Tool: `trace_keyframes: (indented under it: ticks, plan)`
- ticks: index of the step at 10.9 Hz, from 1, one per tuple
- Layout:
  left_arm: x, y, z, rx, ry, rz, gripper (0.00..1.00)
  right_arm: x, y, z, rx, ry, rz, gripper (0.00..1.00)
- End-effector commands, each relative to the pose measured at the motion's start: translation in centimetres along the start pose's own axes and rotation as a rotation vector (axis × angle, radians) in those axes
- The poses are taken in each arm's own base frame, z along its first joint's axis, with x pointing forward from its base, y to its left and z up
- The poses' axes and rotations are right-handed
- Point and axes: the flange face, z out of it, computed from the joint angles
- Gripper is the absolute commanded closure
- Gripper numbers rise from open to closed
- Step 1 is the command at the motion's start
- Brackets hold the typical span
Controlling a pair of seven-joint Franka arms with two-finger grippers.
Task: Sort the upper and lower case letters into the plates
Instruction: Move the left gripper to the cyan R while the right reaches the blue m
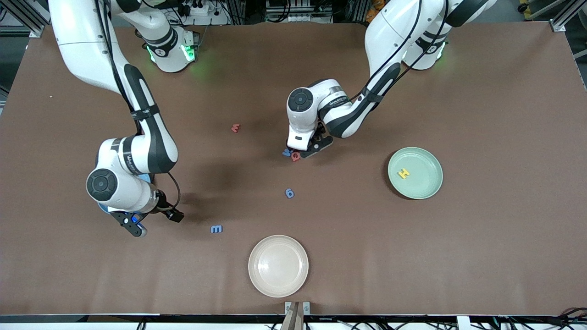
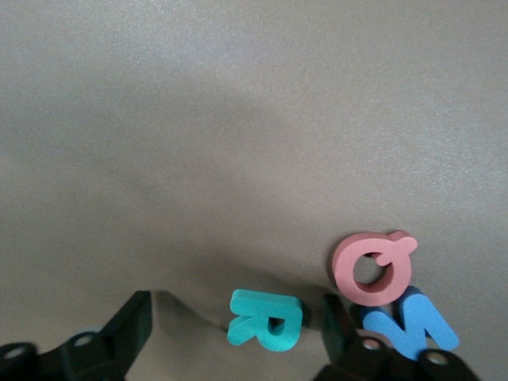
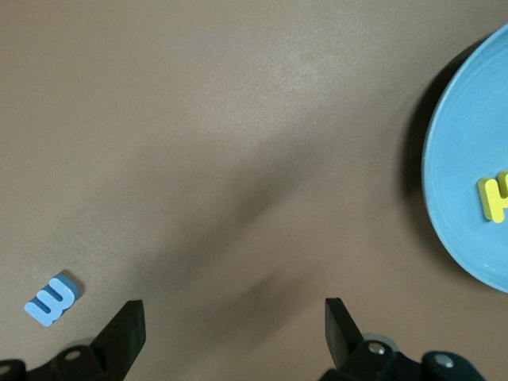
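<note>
My left gripper (image 1: 306, 153) is down at the table's middle, open. In the left wrist view a teal R (image 2: 266, 320) lies on the table between its open fingers (image 2: 131, 321), close to one of them. A pink Q (image 2: 373, 268) and a blue N (image 2: 413, 321) lie just outside that finger. Both also show in the front view, the Q (image 1: 296, 156) and the N (image 1: 287, 152). My right gripper (image 1: 137, 227) is open and empty beside the sky blue plate (image 3: 460, 214), which holds a yellow letter (image 3: 494, 197). The mint green plate (image 1: 426, 183) holds a yellow H (image 1: 403, 173).
A red letter (image 1: 235, 128), a blue rounded letter (image 1: 289, 193) and a blue m (image 1: 216, 228) lie loose on the brown table. The blue m also shows in the right wrist view (image 3: 51, 298). A cream-white plate (image 1: 278, 266) stands near the front edge.
</note>
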Motion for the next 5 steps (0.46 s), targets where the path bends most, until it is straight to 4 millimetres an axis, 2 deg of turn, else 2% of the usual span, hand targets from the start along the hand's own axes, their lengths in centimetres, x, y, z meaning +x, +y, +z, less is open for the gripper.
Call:
trace_keyframes:
  ticks: [1,2,5]
  plan:
    - [0.4,0.7,-0.2,-0.009,0.02,0.006,0.33,0.2,-0.6,-0.3,0.011,-0.007,0.002,0.0]
    - [0.5,0.7,-0.3,-0.01,0.021,0.005,0.39,-0.2,-1.1,-0.5,0.014,-0.004,-0.009,0.0]
    - [0.5,0.8,-0.4,-0.011,0.021,0.005,0.4,-0.6,-1.8,-0.9,0.021,0.004,-0.028,0.0]
